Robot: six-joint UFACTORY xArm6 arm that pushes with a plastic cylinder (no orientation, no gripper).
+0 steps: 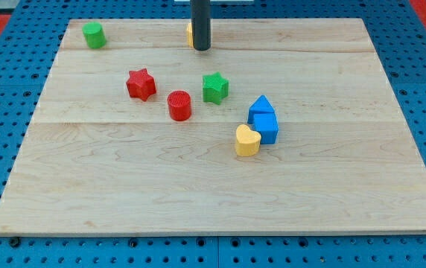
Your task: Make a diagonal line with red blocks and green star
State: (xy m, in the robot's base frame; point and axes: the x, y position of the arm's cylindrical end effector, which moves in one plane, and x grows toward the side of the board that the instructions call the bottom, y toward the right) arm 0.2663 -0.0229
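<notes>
No claw on this rig, so no grip state to tell, just my tip (201, 49) sitting at the worktop (347, 186) top edge, touching nothing red/green. Red star (141, 84), red cylinder (179, 106), green star (214, 87) are sitting below it, making a V, not a diagonal yet. Basically all left to do.

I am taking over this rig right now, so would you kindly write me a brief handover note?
My tip rests near the board's top edge, beside a partly hidden yellow block, away from the task blocks.
Red star, red cylinder and green star sit mid-board in a shallow V, apart from each other.
Done: the blocks are grouped, but no line yet.
Left: probably nudge the green star or red cylinder so that all three align diagonally.
</notes>
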